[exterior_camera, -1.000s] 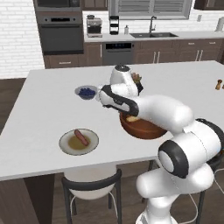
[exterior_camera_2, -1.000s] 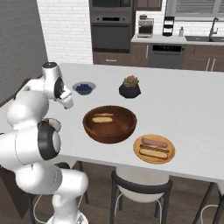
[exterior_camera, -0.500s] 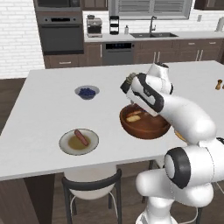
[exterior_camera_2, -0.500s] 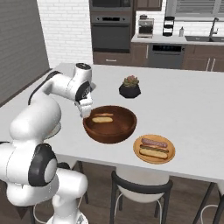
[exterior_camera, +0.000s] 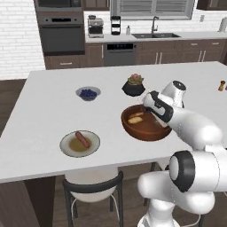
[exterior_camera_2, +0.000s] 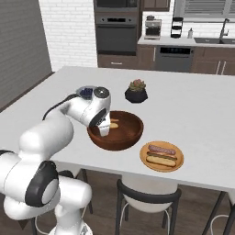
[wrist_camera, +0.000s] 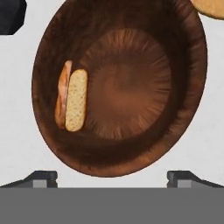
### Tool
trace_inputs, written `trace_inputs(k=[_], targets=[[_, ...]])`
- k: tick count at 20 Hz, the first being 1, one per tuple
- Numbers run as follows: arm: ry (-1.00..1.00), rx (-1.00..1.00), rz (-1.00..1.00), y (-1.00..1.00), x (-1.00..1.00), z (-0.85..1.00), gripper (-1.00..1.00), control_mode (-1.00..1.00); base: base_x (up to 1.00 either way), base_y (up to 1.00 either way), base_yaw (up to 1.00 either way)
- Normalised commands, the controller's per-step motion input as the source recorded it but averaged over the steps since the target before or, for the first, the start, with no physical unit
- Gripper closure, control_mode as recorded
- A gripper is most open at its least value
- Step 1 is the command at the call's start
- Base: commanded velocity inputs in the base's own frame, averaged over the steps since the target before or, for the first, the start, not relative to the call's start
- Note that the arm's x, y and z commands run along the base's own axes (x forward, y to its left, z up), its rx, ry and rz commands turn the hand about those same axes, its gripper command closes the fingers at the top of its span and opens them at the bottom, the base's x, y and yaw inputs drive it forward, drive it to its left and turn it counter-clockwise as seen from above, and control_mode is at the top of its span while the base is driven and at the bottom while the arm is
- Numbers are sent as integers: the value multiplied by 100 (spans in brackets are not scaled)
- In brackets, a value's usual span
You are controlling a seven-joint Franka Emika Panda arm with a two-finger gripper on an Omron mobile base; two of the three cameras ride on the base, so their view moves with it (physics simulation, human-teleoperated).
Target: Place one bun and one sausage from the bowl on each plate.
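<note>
**Arm poised over bowl with one bun left to serve**

A white surface (exterior_camera: 53, 115) carries everything in this kitchen. Near its front edge sits the wooden bowl (exterior_camera: 146, 131), and the arm hangs above the bowl's near rim with the tool (exterior_camera_2: 104, 131) pointing down into it, jaws spread wide and empty; the hand view shows both tips apart over the rim. To the robot's right lies the orange plate (exterior_camera_2: 161, 156), already carrying a bun and a sausage side by side. To its left, well apart from the bowl, the grey-rimmed plate (exterior_camera: 80, 143) holds a single sausage (exterior_camera: 81, 138) and no bread. Beyond the bowl stand a black plant pot (exterior_camera_2: 136, 94) and a small dish of blueberries (exterior_camera: 88, 93).

Inside the bowl, against the sloping wall, a bun (wrist_camera: 76, 106) lies touching a second, thinner piece (wrist_camera: 61, 98) that may be a sausage. The bun looks light and soft, likely to dent under a hard squeeze. The sound grip is probably across its narrow width at mid-length, jaws set clear of its neighbour. The curved wall beneath could let it roll.
</note>
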Motion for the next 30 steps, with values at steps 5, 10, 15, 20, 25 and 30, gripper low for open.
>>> trace_inputs(k=[5, 10, 15, 20, 25, 30], targets=[[6, 11, 0, -11, 100, -20, -100, -100, 0, 0, 0], [8, 3, 0, 0, 76, -36, -100, -100, 0, 0, 0], [1, 0, 0, 0, 9, -71, -100, -100, 0, 0, 0], [-12, 2, -2, 0, 42, -27, -100, -100, 0, 0, 0], [-7, 0, -1, 0, 56, -24, -100, -100, 0, 0, 0], [0, 0, -2, 0, 46, -35, -100, -100, 0, 0, 0]])
